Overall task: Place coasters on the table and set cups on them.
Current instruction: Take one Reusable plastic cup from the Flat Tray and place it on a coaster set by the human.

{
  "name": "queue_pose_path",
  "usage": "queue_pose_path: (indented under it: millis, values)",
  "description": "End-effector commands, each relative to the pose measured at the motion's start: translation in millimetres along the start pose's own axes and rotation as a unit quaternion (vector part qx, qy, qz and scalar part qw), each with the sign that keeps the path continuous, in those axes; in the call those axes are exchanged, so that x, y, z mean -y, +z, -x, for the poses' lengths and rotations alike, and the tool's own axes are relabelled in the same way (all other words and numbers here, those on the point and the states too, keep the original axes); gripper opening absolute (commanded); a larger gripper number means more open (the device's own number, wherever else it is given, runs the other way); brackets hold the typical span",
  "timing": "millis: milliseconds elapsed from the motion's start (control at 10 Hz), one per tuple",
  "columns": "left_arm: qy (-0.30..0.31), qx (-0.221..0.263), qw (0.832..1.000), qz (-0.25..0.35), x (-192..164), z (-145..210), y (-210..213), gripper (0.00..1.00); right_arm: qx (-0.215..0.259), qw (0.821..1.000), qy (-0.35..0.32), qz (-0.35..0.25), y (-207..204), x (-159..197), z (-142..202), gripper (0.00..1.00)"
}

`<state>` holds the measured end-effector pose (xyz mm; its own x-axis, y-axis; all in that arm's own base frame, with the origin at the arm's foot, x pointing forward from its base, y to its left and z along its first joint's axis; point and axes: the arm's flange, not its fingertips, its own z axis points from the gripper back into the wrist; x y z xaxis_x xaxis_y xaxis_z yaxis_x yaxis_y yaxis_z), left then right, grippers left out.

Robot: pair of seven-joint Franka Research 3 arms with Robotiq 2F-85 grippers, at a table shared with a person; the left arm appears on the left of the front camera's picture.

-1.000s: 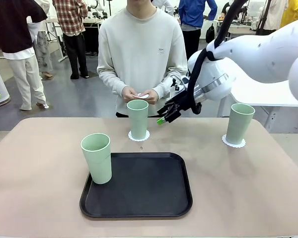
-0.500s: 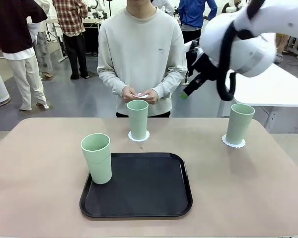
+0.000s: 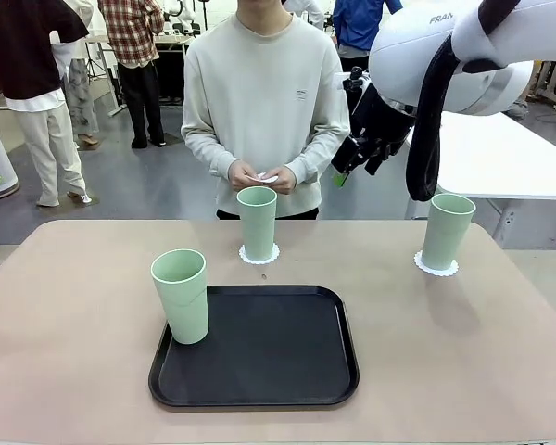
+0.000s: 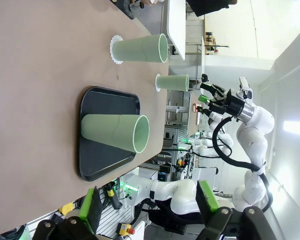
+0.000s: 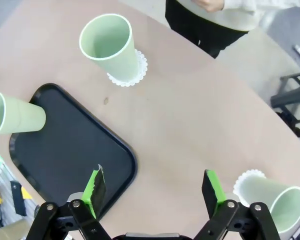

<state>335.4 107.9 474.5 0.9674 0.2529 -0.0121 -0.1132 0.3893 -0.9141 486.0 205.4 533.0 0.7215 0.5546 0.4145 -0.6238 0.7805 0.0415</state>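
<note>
Right gripper (image 5: 154,189): jaws apart, empty, above table (image 3: 74,324).
Two cups (image 3: 257,221) on coasters (image 3: 246,257); third cup (image 3: 181,295) on black tray (image 3: 278,352).

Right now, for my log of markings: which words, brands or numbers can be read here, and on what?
"FRAN": on the right arm's white shell; the rest of the word is hidden.
Small mark on the chest of the person's sweater: too small to read.
Cups and tray: no print visible.
</note>
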Motion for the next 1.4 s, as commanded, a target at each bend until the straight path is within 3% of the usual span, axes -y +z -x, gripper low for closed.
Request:
queue_pose_path:
  millis: [0, 1100, 1200, 1300]
  values:
    - [-0.008, 0.0, 1.0, 0.011, 1.6, -0.4, -1.2, 1.0, 0.009, 1.0, -0.005, 0.016, -4.0, 17.9, 11.6, 1.0]
    - [-0.008, 0.0, 1.0, 0.011, 1.6, -0.4, -1.2, 1.0, 0.009, 1.0, -0.005, 0.016, -4.0, 17.9, 11.6, 1.0]
    - [-0.008, 0.0, 1.0, 0.011, 1.6, -0.4, -1.2, 1.0, 0.003, 1.0, -0.013, 0.008, -1.1, 18.1, 7.4, 1.0]
    - [-0.008, 0.0, 1.0, 0.011, 1.6, -0.4, -1.2, 1.0, -0.008, 0.997, -0.072, 0.016, 8.5, 37.4, 31.7, 1.0]
